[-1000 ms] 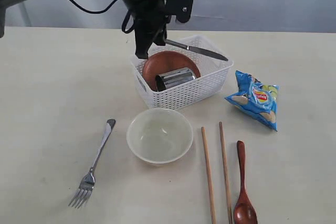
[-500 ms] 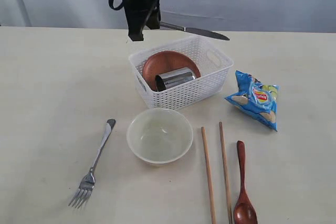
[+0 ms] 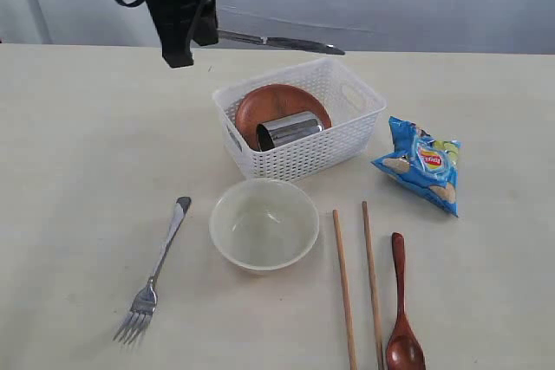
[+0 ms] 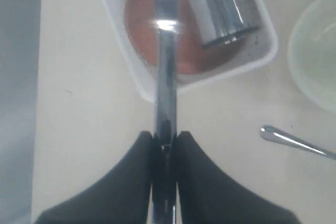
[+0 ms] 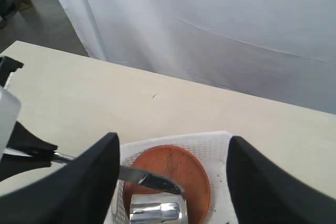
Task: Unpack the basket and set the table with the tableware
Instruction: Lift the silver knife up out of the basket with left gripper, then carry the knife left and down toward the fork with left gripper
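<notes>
Left gripper [image 4: 165, 144]: jaws pinched tight on the knife [image 3: 277, 42] handle, with the blade held level in the air above the basket [image 3: 303, 158].
Right gripper [image 5: 173, 148]: jaws spread wide, gripping nothing.
Inside the basket: plate [image 3: 269, 101], and the cup [image 3: 289, 130] lying on its side.
Table [image 3: 78, 153], in front of the basket: fork [image 3: 156, 270], bowl [image 3: 264, 223], chopsticks [image 3: 344, 288], spoon [image 3: 401, 301].
Just beside the basket: chips bag [image 3: 421, 165].

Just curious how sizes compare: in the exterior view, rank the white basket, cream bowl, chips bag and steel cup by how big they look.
Largest to smallest:
1. white basket
2. cream bowl
3. chips bag
4. steel cup
The cup lies partly hidden in the basket, yet is clearly smallest.
</notes>
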`<state>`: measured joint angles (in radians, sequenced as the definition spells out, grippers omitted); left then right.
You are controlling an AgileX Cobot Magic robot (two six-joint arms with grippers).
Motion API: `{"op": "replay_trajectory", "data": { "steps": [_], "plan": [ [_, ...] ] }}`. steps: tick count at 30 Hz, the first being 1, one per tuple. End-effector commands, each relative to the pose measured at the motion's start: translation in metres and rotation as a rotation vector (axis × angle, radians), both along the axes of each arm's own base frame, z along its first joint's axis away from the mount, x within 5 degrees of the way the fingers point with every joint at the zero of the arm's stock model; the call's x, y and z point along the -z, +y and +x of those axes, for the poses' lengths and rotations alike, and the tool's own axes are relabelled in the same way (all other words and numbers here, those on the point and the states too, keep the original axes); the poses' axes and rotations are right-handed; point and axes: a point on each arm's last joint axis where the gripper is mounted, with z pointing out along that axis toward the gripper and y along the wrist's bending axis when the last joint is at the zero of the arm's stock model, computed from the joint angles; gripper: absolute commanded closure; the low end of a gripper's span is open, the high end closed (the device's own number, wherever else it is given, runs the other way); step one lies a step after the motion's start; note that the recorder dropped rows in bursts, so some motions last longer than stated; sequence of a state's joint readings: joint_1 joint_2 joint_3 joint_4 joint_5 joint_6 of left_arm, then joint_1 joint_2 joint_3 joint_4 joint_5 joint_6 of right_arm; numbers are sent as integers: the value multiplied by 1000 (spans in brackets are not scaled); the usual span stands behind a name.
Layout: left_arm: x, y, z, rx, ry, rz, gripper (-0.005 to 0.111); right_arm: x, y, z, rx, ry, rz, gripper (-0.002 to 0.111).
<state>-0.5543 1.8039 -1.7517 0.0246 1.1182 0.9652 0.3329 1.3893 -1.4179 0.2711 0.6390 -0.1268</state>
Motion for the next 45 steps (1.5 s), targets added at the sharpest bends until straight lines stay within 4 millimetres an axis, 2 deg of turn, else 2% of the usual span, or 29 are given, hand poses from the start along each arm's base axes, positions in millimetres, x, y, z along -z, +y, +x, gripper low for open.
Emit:
{"op": "replay_trajectory", "data": {
  "steps": [1, 5, 9, 13, 17, 24, 31, 39, 45],
  "plan": [
    [-8, 19, -27, -100, 41, 92, 107, 1, -1, 2, 7, 0, -2, 51],
    [-15, 23, -47, -125, -23, 154, 107, 1, -1, 2, 7, 0, -2, 51],
    [-20, 20, -78, -20, -62, 198, 107, 1, -1, 2, 7, 0, -2, 51],
    [-23, 24, -100, 33, -72, 203, 107, 1, -1, 2, 7, 0, -2, 51],
    [-13, 37, -115, 99, -57, 259, 107, 1, -1, 2, 7, 0, -2, 51],
    [25, 63, -128, 193, -26, 482, 107, 1, -1, 2, 7, 0, -2, 51],
    [59, 73, -138, 444, 60, 662, 107, 1, -1, 2, 7, 0, -2, 51],
    [59, 52, -153, 672, -23, 779, 107, 1, -1, 2, 7, 0, -2, 51],
    [56, 46, -156, 712, -75, 829, 107, 1, -1, 2, 7, 0, -2, 51]
  ]
}}
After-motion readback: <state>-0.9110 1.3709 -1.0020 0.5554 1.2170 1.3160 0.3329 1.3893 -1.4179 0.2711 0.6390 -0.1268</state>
